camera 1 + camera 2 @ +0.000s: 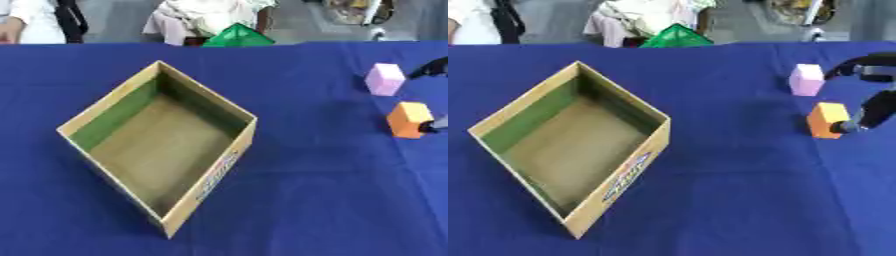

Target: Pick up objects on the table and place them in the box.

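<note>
An open cardboard box point(213, 179) stands empty, set cornerwise on the left half of the blue table point(324, 200). To its right lie a pink block point(385, 79) and, nearer to me, an orange block point(408, 119). My right hand point(875, 111) comes in from the right edge, black fingers spread. One fingertip point(847, 127) rests against the orange block's right side, while another finger point(859, 65) arcs just right of the pink block. Nothing is clasped. My left hand shows in no view.
A green pyramid-like object point(236, 37) sits at the table's far edge, behind the box. People stand beyond that edge and touch nothing. Bare blue cloth stretches between the box and the blocks and along the front.
</note>
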{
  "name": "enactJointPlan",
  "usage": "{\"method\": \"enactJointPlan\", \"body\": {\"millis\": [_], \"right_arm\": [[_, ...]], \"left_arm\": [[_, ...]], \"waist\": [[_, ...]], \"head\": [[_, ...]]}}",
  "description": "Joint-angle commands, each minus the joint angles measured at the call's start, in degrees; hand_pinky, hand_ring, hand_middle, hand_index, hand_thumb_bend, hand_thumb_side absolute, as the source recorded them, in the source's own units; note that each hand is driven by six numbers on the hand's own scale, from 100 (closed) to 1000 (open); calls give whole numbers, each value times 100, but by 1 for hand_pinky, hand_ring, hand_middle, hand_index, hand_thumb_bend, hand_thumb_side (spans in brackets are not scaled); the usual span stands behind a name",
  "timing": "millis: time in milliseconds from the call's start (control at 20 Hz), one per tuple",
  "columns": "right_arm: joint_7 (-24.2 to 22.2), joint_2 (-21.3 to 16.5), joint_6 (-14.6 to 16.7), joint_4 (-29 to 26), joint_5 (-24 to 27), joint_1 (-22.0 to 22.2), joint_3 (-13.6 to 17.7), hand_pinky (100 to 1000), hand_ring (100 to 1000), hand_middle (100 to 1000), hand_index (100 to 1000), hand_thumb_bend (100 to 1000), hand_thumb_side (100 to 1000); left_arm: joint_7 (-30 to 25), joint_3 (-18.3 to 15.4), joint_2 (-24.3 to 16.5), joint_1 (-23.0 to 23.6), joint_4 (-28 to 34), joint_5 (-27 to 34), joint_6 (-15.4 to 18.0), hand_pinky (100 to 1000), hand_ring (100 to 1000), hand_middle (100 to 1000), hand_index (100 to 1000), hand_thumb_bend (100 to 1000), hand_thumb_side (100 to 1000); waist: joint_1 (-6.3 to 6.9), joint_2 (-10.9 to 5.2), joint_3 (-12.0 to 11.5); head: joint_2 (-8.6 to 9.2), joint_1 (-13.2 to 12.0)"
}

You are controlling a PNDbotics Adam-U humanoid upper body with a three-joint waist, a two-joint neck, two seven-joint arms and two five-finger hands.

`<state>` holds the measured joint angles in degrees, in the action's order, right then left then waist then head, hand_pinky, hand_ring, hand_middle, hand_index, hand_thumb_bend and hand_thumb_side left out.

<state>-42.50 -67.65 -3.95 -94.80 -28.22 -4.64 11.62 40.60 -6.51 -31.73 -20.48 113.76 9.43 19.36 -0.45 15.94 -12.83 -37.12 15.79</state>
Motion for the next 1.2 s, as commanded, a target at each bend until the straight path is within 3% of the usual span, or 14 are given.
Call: {"method": "enactJointPlan", "body": {"millis": [50, 450, 800, 1200], "right_arm": [[14, -170, 6, 140, -162, -126, -15, 943, 1000, 976, 994, 522, 324], [48, -154, 56, 594, -365, -443, -206, 941, 1000, 973, 991, 532, 315], [14, -118, -97, 1083, -506, -564, -229, 933, 995, 965, 987, 509, 300], [-17, -75, -111, 1208, -446, -617, -285, 881, 957, 921, 968, 466, 318]], "left_arm": [[-26, -10, -75, -60, 83, 26, -5, 831, 739, 706, 885, 592, 958], [-56, 12, -29, -68, 83, 69, -21, 832, 738, 705, 884, 586, 962], [-57, 12, -4, -54, 83, 83, -36, 833, 737, 704, 881, 582, 966], [-66, 20, 13, -58, 83, 97, -46, 833, 736, 704, 876, 581, 966]], "waist": [[5, -66, -13], [30, 5, -61], [49, 68, -78], [68, 88, -81]], "head": [[84, 50], [133, 108], [159, 135], [160, 176]]}}
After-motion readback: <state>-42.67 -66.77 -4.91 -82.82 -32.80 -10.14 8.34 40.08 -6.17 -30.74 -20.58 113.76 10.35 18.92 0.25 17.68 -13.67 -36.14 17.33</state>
